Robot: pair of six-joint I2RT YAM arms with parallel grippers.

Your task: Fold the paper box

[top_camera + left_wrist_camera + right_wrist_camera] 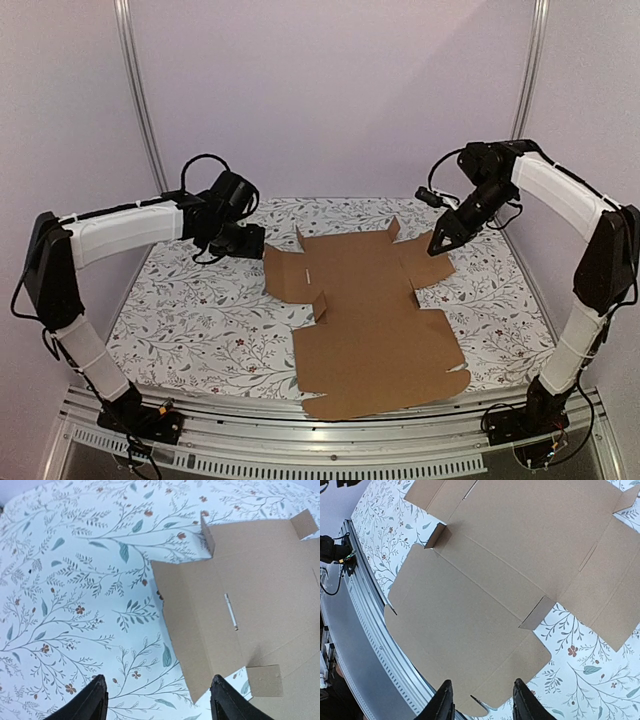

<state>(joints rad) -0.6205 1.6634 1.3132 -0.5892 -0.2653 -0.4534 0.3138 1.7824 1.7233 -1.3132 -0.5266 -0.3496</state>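
Note:
The paper box (370, 320) lies unfolded on the floral cloth, a flat brown cardboard sheet with small tabs standing up at its corners. My left gripper (255, 244) hovers just off the sheet's far left edge. Seen from the left wrist, the left gripper (160, 700) is open over bare cloth, with the left flap (200, 630) ahead to the right. My right gripper (438, 246) hangs above the sheet's far right flap. From the right wrist, the right gripper (482, 700) is open and empty high up, with the large near panel (470, 615) in view.
A floral tablecloth (190, 310) covers the table. A metal rail (300, 440) runs along the near edge, close to the sheet's front. Two slanted frame posts (140, 100) stand at the back corners against purple walls.

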